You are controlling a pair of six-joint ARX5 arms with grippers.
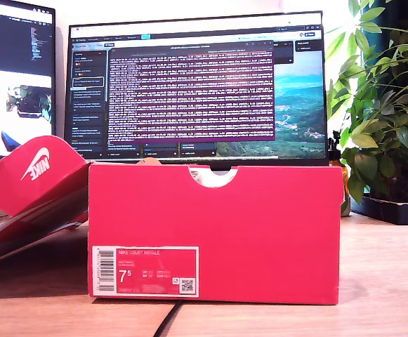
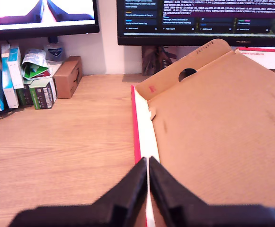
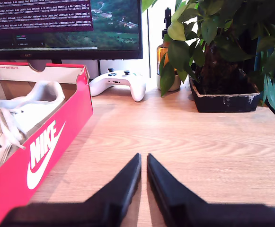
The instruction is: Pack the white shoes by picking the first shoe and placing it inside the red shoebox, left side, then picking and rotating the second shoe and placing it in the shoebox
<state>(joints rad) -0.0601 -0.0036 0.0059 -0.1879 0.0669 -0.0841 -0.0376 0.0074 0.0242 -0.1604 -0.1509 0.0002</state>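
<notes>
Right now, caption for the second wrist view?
White shoes packed in the red shoebox; my second gripper shut, empty, over the desk.

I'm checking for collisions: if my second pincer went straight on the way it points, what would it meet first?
My second pincer has bare table ahead, then most likely the white game controller; depth is unclear, so it might pass just beside it.

The red shoebox (image 1: 260, 232) wears a white label (image 1: 146, 270); its lid (image 1: 14, 189) is red with a white swoosh (image 1: 41, 166), brown inside. The white shoes (image 3: 38, 111) have white laces (image 3: 2, 125); the bench (image 1: 386, 281) is pale wood-grain
</notes>
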